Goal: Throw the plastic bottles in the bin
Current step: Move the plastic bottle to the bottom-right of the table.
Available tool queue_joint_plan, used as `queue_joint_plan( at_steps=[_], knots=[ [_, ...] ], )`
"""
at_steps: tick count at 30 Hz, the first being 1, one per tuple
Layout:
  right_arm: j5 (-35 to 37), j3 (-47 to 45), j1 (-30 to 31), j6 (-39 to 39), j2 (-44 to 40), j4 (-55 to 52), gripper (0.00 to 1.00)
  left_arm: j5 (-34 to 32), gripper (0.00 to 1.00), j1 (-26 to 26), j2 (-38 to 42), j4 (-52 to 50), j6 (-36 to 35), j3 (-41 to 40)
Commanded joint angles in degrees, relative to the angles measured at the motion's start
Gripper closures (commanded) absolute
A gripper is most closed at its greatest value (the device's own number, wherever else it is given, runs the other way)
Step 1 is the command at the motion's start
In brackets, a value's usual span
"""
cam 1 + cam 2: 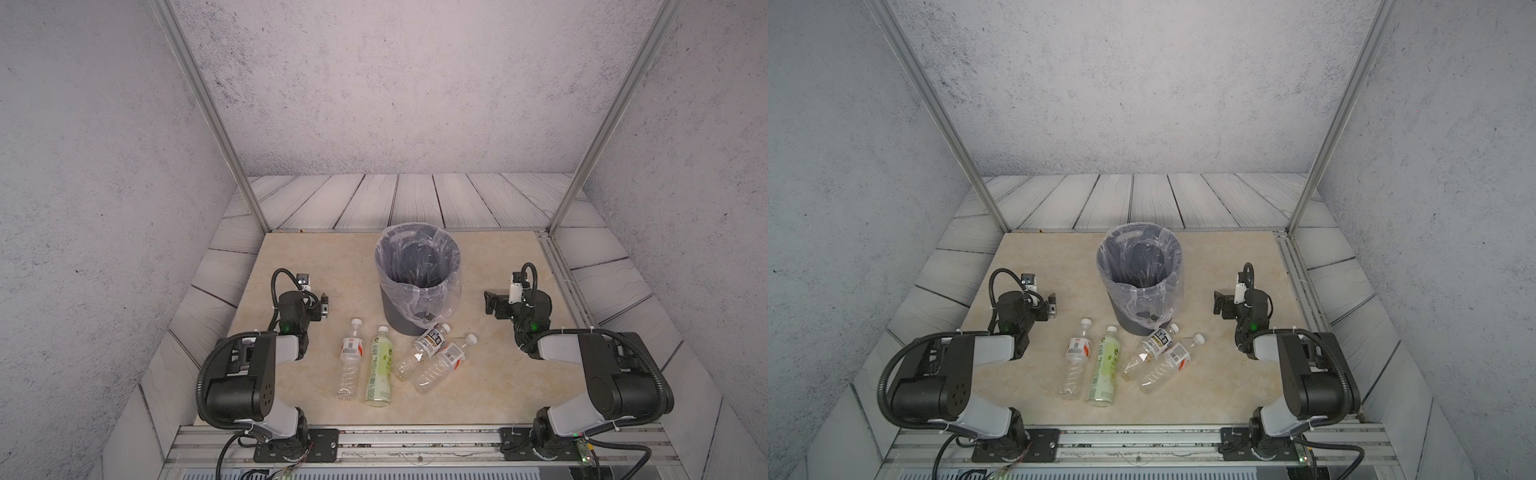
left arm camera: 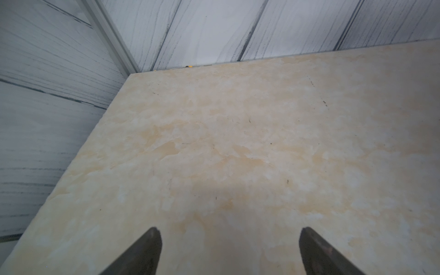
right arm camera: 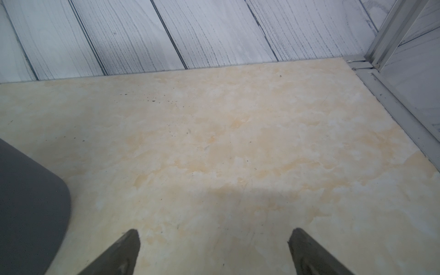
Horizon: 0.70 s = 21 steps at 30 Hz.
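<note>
A robot test cell in a lab: aluminium frame posts (image 1: 211, 116) hold grey concrete-look wall panels (image 1: 395, 83). Plank-print boards (image 1: 374, 199) skirt a marble-look desk (image 1: 498, 374). The left arm (image 1: 249, 374) and right arm (image 1: 602, 374) are bolted to a slotted rail (image 1: 415, 440) along its near edge.

Fingers (image 3: 123, 257) stand apart over the beige tabletop (image 3: 214, 142), grey bin (image 3: 28, 202) alongside.

You have a dark grey bin (image 1: 392, 318) with a clear, crinkled liner (image 1: 448, 291) on a tabletop (image 1: 498, 382) mottled cream and yellow. The left bottle (image 1: 350, 357) and right bottle (image 1: 444, 361) are clear with red-white labels. The green bottle (image 1: 380, 365) is pale, and the middle bottle (image 1: 424, 345) carries black-white print. All are white-capped. The boards (image 1: 374, 199) show grey wood grain.
</note>
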<state>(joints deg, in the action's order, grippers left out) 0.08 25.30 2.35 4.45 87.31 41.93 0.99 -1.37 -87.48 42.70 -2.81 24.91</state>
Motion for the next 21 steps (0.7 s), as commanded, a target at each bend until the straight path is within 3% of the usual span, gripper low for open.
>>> queue_joint_plan(
  at_steps=[1,4,6,11,15,21],
  knots=[
    [1.6,4.8,0.2,1.0,-1.6,-7.2,0.00,-3.0,0.07,-0.2,2.0,-0.5,2.1,1.6],
    [1.9,11.6,0.3,0.6,-5.0,-20.2,0.00,-5.5,0.09,-0.2,5.2,-9.7,2.4,5.1],
    [6.5,15.4,0.5,1.9,-7.5,-28.1,0.00,-12.5,0.10,0.4,8.1,-15.0,4.3,7.4],
    [15.1,20.6,0.6,14.4,-13.8,-44.7,0.00,-18.3,0.11,0.5,18.5,-25.1,15.3,12.9],
    [13.5,23.5,1.3,25.3,-18.9,-58.8,0.00,-13.6,0.13,0.5,21.9,-39.7,21.5,24.4],
    [13.9,27.6,4.4,29.0,-28.3,-76.2,0.00,-0.2,0.14,0.6,23.7,-54.9,21.6,37.1]
  ],
)
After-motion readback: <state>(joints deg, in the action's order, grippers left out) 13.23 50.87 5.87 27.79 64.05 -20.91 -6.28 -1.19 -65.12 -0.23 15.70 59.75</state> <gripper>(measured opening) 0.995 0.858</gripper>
